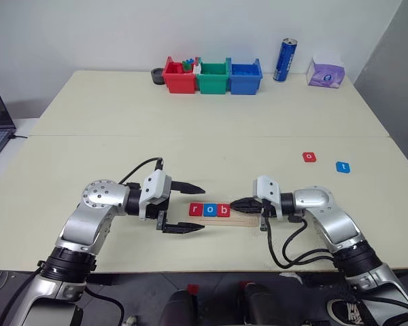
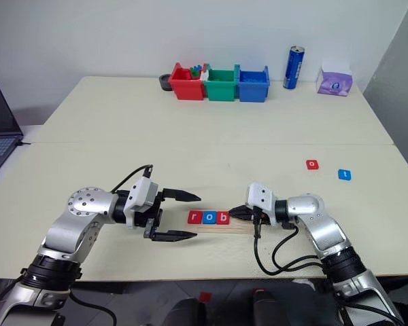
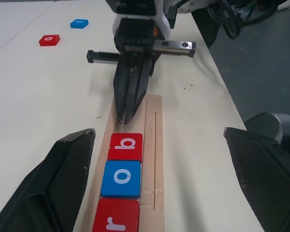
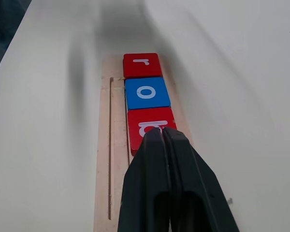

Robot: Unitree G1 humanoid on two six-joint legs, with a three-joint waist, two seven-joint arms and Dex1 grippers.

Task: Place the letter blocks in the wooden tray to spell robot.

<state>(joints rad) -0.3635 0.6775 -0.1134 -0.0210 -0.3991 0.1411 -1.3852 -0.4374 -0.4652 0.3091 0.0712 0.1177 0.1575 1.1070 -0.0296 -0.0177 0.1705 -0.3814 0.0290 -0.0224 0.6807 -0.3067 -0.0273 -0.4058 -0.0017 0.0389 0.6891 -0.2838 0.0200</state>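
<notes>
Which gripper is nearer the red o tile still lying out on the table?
Right. The right gripper, shut, sits at the wooden tray's free end, on the side toward the red o tile. The left gripper, open, is at the tray's far end, beyond the r.

Wooden tray [image 1: 241, 219]: pale, long and narrow, lying flat near the table's front edge, a thin groove along its length.
Tiles in tray: red "r" [image 1: 195, 209], blue "o" [image 1: 209, 210], red "b" [image 1: 223, 210], flat, edge to edge at the tray's left end.
Loose tiles: red "o" [image 1: 309, 157] and blue "t" [image 1: 343, 166], flat on the table, well apart from the tray, far right.
</notes>
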